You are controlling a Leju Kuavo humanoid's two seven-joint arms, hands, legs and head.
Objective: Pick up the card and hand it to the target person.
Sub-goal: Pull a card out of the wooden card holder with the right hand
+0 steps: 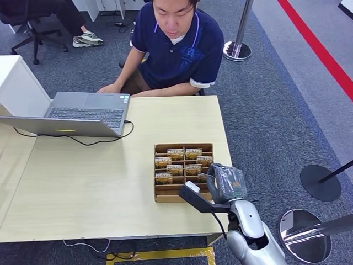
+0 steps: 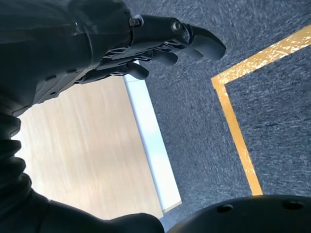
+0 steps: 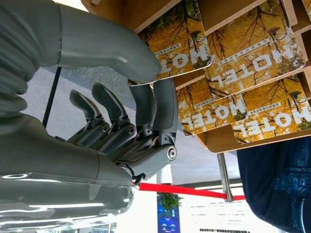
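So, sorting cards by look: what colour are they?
Yellow cards with white HOTEL lettering, clearest in the right wrist view.

Cards (image 3: 256, 58) in wooden tray (image 1: 158, 194): each carries the word "HOTEL" in white capitals over a yellow tree picture; in the right wrist view it reads upside down. A white strip of smaller print above the word is too small to read. Head view: the same cards (image 1: 175, 154) show a pale band of lettering, not legible. Person's dark shirt (image 3: 278, 184): faint blue lettering on the fabric, unreadable. Blue sign (image 3: 168, 216) far behind: print too small.
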